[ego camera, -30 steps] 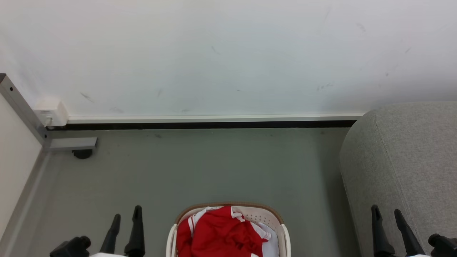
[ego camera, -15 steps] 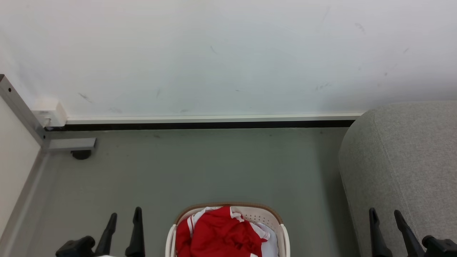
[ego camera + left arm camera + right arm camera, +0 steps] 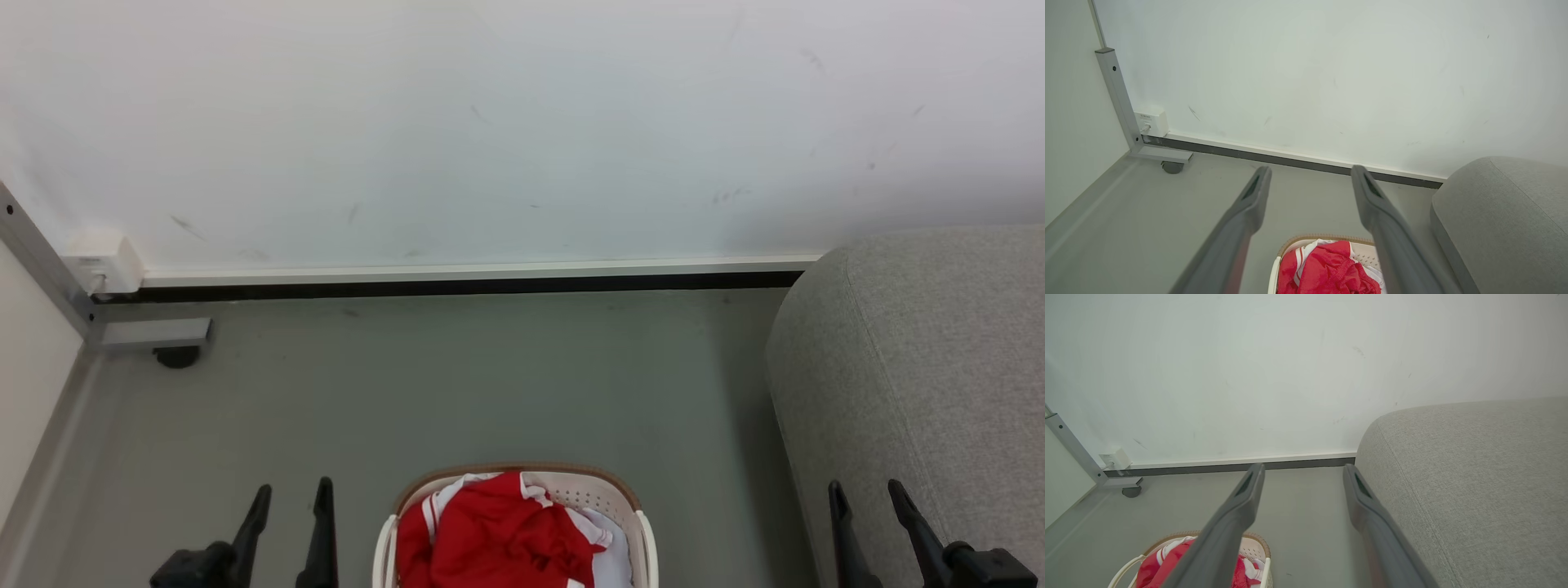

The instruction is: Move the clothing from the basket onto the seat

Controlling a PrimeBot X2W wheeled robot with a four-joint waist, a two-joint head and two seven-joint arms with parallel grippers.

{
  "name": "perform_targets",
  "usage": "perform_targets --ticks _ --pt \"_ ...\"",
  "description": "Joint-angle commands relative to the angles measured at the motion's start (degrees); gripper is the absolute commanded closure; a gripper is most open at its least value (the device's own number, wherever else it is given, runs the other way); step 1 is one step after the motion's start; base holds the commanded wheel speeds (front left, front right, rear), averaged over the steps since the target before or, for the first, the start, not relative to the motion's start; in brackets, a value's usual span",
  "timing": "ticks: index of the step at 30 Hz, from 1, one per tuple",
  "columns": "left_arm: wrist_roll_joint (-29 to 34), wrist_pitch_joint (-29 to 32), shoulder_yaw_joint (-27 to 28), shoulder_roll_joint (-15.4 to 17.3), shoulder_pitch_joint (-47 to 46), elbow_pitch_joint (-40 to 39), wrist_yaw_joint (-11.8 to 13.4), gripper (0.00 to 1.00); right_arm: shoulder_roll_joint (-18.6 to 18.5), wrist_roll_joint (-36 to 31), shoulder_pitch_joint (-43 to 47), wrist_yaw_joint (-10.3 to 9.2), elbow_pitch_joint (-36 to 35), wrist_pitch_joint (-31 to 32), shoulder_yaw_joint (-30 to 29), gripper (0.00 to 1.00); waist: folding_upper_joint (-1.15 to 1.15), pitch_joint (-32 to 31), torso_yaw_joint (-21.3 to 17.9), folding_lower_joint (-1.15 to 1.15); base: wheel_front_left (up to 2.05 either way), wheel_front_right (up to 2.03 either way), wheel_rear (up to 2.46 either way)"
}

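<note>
Soft red fabric clothing (image 3: 498, 531) w/ white trim heaped in oval white perforated plastic basket (image 3: 608, 492). L gripper (image 3: 294, 486), R gripper (image 3: 864, 486) flank basket, jaws spread, empty. Likely light, floppy: pinch top fold.

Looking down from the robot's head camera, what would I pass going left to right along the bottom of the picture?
The left gripper, open → the white basket with the red clothing in it → the right gripper, open, in front of the grey sofa.
</note>
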Motion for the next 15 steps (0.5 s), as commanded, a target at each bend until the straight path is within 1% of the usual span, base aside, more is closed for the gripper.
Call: perform_targets --ticks 1,15 --pt "1.89 -0.67 0.10 0.51 0.41 -0.22 0.07 0.00 -0.51 -1.26 0.21 -0.10 0.10 -0.48 0.07 0.00 0.00 0.02 -0.11 0.00 0.00 0.00 0.00" --pt "8.39 -2.10 0.31 0.55 0.82 0.21 -0.39 0.00 -0.56 -7.13 0.39 -0.11 0.63 -1.95 0.23 0.00 0.00 0.46 -0.93 0.00 0.00 0.00 0.00"
